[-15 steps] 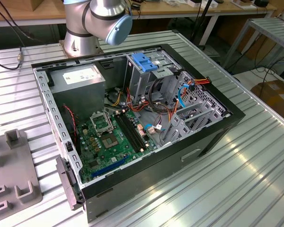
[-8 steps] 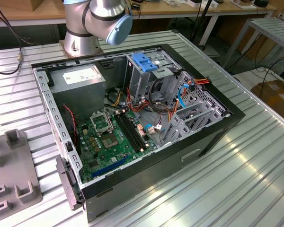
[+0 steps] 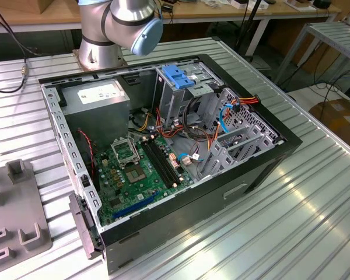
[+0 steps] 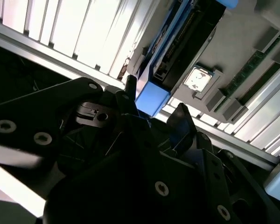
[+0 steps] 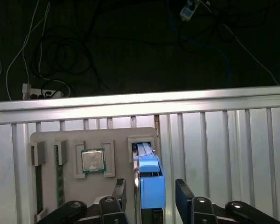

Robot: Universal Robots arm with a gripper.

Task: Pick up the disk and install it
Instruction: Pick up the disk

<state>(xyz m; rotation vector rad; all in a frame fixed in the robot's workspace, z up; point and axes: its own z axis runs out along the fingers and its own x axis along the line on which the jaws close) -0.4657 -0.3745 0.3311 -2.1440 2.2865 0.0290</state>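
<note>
While the disk (image 5: 147, 170) stands on edge, lengthwise in the tray (image 5: 84, 137) slot, the hand (image 5: 150, 186) straddles it, fingers (image 5: 184, 196) apart.

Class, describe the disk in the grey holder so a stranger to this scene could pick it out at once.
On the ribbed metal table lies a flat grey holder. The disk stands on edge in the slot beside the square processor chip, between the gripper's open fingers. Only it wears a blue bracket.
</note>
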